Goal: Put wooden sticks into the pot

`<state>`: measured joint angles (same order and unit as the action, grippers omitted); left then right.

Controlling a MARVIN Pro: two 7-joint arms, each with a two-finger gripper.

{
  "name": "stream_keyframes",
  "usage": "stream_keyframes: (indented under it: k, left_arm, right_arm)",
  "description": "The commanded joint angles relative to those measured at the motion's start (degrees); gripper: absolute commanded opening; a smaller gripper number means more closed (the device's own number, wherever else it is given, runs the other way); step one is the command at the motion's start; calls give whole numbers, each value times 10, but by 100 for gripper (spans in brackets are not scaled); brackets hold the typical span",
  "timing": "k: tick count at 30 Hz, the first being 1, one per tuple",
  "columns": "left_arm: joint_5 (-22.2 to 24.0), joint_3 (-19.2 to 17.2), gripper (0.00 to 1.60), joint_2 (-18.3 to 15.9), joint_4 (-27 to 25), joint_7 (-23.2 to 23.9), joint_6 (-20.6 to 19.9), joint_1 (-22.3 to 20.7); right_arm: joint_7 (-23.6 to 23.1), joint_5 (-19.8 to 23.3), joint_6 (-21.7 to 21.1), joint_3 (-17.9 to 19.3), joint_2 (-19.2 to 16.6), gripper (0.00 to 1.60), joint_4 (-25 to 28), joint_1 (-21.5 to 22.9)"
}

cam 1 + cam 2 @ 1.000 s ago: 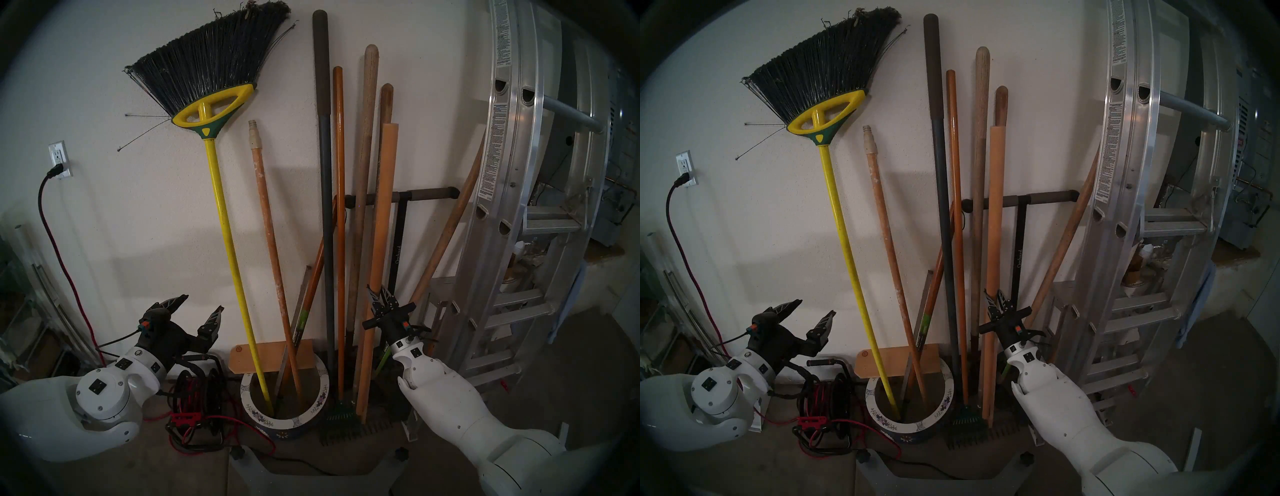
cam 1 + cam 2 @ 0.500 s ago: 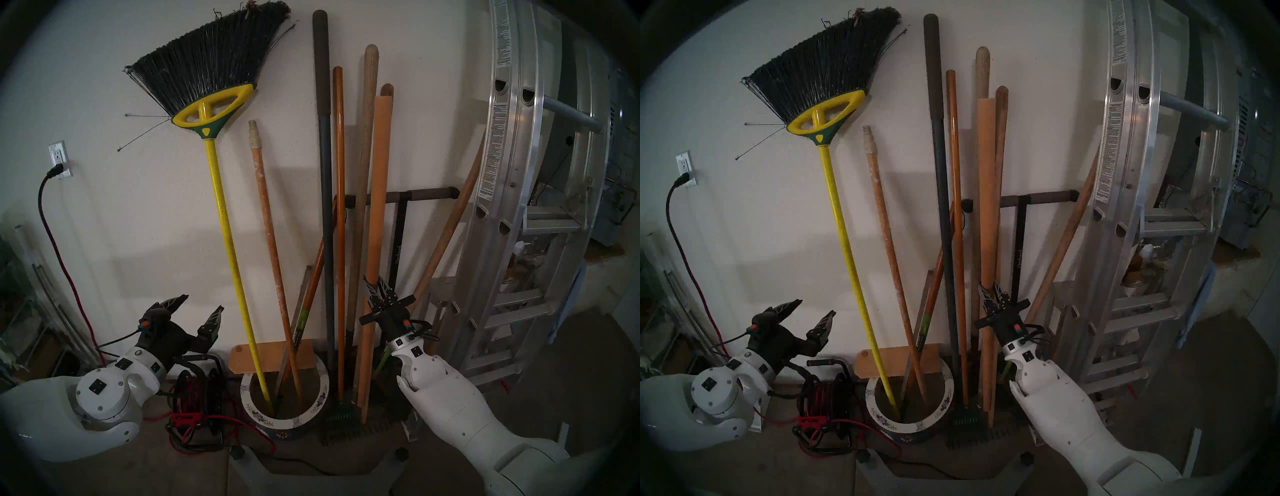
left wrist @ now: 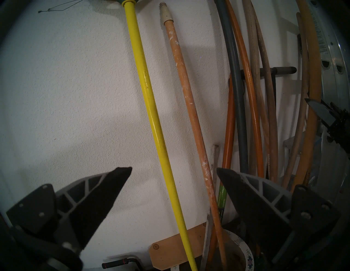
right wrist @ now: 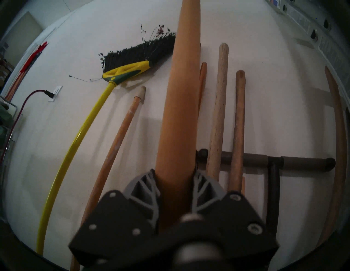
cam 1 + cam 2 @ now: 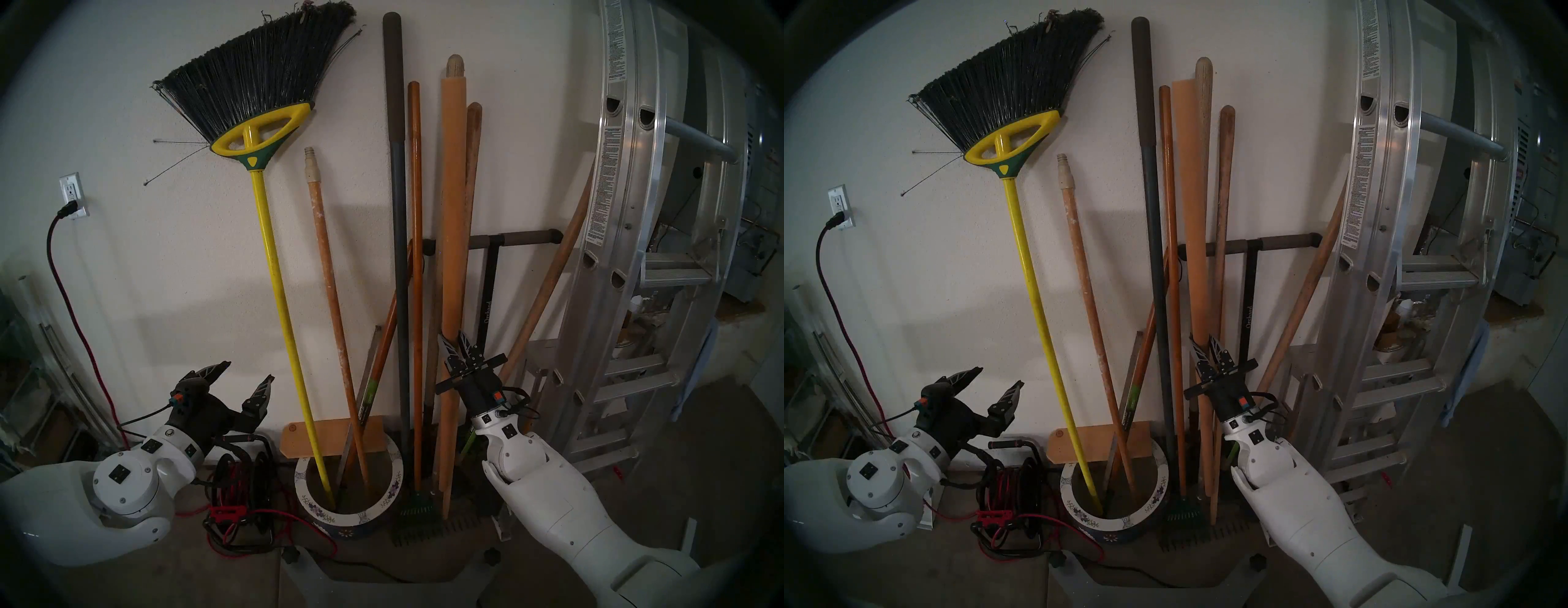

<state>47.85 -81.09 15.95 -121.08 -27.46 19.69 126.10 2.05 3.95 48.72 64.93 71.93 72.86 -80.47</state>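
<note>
- Two claws: I am keeping my left gripper idling wide and empty, left of the wide white-rimmed, blue-bodied ceramic pot already holding the white-speckled tan wooden pole.
- I am clamping my right gripper on the thick plain flat-ended tan wooden pole, right of the pot.
- I am planning to raise its foot above the rim, staying upright, clearing the dark grey pole.

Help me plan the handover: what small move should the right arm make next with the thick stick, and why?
Probably keep lifting, then swing left. The right gripper is clamped on the thick stick, whose lower end appears to sit lower than the pot rim, right of it.
</note>
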Motion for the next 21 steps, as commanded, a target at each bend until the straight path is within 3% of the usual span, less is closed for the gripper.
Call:
stream_keyframes:
  k: [1,6,8,10,20,21]
  left_arm:
    - [0,0,160,0,-1,0,0,-1]
    - [0,0,160,0,-1,0,0,-1]
    - [0,0,160,0,-1,0,0,-1]
    - [0,0,160,0,-1,0,0,-1]
    - [0,0,160,0,-1,0,0,-1]
    - [0,0,160,0,-1,0,0,-1]
  right_arm:
    - [7,-2,14,5,5,0,63,0]
    - [13,-7,13,7,7,0,98,-9]
    - [17,-8,10,9,7,0,137,-19]
    - [18,-9,12,8,10,0,118,-16]
    - [29,-19,8,4,26,0,184,-24]
    - [31,-21,4,3,26,0,210,-30]
